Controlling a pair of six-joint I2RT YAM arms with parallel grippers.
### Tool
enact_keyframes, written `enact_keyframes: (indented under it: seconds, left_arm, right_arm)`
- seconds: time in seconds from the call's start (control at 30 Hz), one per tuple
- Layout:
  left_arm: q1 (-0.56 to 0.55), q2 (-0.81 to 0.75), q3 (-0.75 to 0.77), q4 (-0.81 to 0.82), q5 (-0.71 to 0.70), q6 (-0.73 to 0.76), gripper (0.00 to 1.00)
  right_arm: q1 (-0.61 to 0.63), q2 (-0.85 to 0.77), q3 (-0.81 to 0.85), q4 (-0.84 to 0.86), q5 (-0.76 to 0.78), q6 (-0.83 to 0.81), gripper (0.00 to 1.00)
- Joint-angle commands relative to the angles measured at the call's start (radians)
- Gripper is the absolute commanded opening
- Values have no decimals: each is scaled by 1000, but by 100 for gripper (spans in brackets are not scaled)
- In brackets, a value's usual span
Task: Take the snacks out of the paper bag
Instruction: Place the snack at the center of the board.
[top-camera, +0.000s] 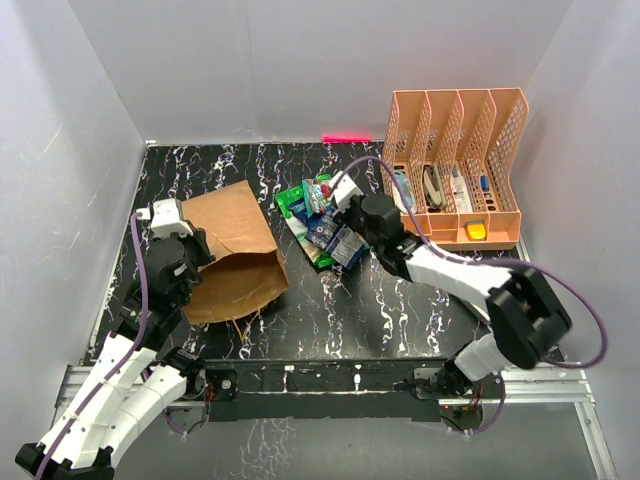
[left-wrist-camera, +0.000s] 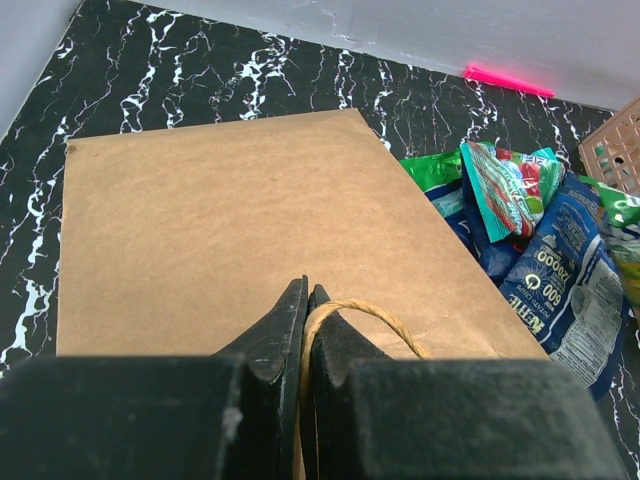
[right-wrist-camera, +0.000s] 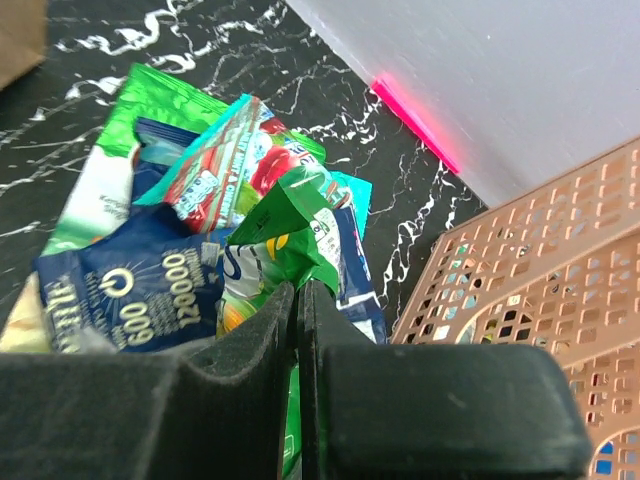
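Pinching bag handle (left-wrist-camera: 372, 316), wrist-view only: left gripper (left-wrist-camera: 307, 289)

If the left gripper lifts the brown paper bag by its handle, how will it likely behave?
The paper bag is held open and creased, so it is probably light and would hang limp. With the left gripper shut on its thin twisted handle, it may swing or twist.
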Motion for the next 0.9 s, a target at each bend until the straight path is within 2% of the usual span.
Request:
enact_keyframes:
  seconds: [0.0, 0.17, 0.3, 0.43, 0.57, 0.73, 0.87]
  left_arm:
    - [9, -5, 19, 10, -13, 0, 0]
    - [11, -8, 19, 9, -16, 0, 0]
    - [11, -7, 18, 12, -14, 1, 0]
    - [11, -7, 16, 13, -14, 1, 0]
    - [11, -7, 16, 14, -13, 1, 0]
    - [11, -7, 16, 15, -11, 1, 0]
    - [13, -4, 17, 17, -5, -1, 0]
  right_arm:
    - [-14, 144, 120, 97, 1, -40, 8]
    - [-13, 270, 154, 105, -65, 68, 8]
    - [-13, 309, 152, 136, -102, 124, 8]
    - [-13, 284, 173, 78, -110, 116, 9]
    - [-13, 180, 150, 38, -115, 109, 33]
    - [-13, 2, 14, 18, -175, 124, 57]
    - [-11, -105, -139, 26, -246, 154, 63]
